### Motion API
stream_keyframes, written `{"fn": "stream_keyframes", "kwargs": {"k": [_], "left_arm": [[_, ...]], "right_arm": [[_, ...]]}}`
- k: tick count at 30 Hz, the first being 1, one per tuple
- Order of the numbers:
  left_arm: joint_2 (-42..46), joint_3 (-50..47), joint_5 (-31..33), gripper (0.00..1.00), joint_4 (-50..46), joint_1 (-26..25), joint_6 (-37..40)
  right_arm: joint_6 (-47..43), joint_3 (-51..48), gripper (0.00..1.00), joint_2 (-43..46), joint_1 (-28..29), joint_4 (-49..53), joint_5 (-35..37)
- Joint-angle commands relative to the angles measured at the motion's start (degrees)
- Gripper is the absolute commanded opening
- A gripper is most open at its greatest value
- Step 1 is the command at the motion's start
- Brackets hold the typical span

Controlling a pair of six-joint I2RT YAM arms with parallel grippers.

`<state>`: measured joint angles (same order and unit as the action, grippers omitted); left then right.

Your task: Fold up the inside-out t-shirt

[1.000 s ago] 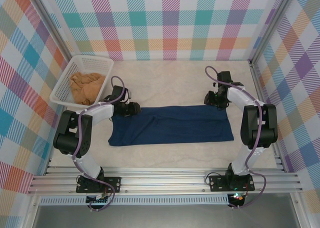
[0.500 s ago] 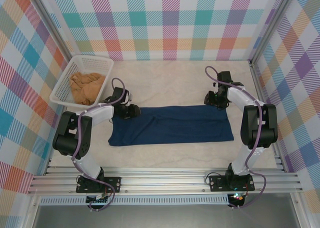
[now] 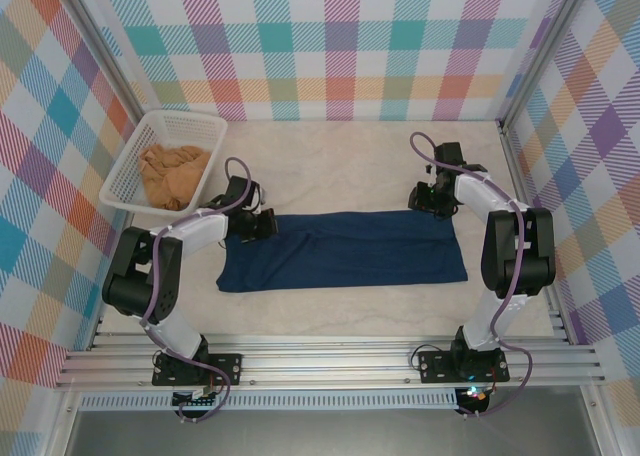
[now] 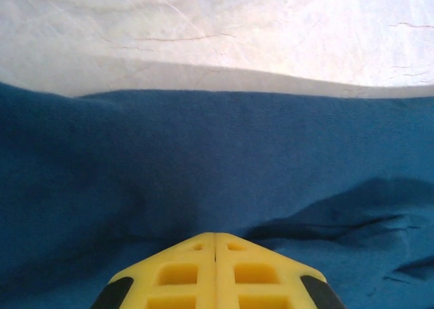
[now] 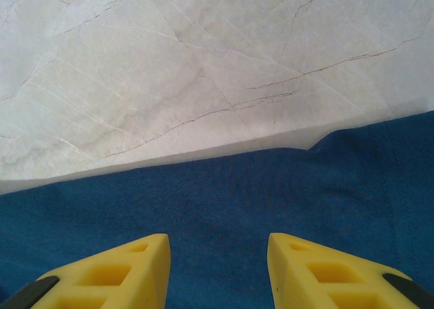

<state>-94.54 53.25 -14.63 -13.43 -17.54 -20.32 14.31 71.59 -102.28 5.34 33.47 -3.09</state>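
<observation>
The inside-out t-shirt (image 3: 345, 248) is dark navy and lies flat as a long band across the middle of the table. My left gripper (image 3: 262, 226) sits on its far left corner. In the left wrist view its yellow fingers (image 4: 215, 236) are pressed together with their tips down in the navy cloth (image 4: 203, 153), which creases up toward them. My right gripper (image 3: 432, 204) stands at the shirt's far right corner. In the right wrist view it (image 5: 218, 244) is open, with the cloth (image 5: 224, 187) beneath the gap and the shirt's far edge just ahead.
A white basket (image 3: 150, 136) holding a tan-orange garment (image 3: 172, 171) stands at the far left, close behind my left arm. Checkered walls close in the pale table (image 3: 330, 166) on three sides. A metal rail runs along the near edge.
My left gripper has closed on the shirt's far left corner and shifted slightly toward the near edge. The right gripper and the shirt have stayed where they were.
</observation>
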Motion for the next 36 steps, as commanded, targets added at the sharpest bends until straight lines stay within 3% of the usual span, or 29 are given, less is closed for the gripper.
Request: {"fn": "stream_keyframes", "kwargs": {"k": [1,8,14,20,25,28,30,33,36], "left_arm": [[4.98,-1.50,-3.38,0.00,-1.06,-2.72,-1.54],[11.96,-4.95,-4.26,0.00,-0.96,-13.44,-6.75],[10.30,-6.61,-3.99,0.00,0.66,-21.14,-9.56],[7.89,-4.27,-4.57,0.34,0.47,-23.28,-8.03],[13.50,-3.16,1.35,0.44,-5.16,-23.15,-3.14],[18.78,-3.81,10.25,0.48,-10.33,-21.22,-1.55],[21.15,-5.22,14.18,0.54,-12.59,-17.23,-2.75],[21.43,-6.92,14.92,0.54,-13.84,-7.79,-5.44],[19.53,-7.92,15.17,0.54,-10.61,0.29,-6.29]], "right_arm": [[-0.89,0.08,0.42,0.77,0.45,0.53,0.24],[-1.47,0.57,0.42,1.79,0.40,1.39,1.70],[-1.30,0.52,0.42,1.92,0.46,1.51,1.61],[-0.86,0.00,0.43,3.22,0.52,1.87,1.20],[-1.91,-2.53,0.43,6.37,2.87,0.84,-2.54],[-2.60,-5.40,0.45,9.37,7.75,-1.63,-9.19],[-1.45,-6.93,0.47,10.58,12.72,-4.21,-13.39],[3.72,-8.41,0.49,9.43,21.42,-11.82,-19.93],[8.82,-6.07,0.49,5.17,28.69,-18.00,-20.25]]}}
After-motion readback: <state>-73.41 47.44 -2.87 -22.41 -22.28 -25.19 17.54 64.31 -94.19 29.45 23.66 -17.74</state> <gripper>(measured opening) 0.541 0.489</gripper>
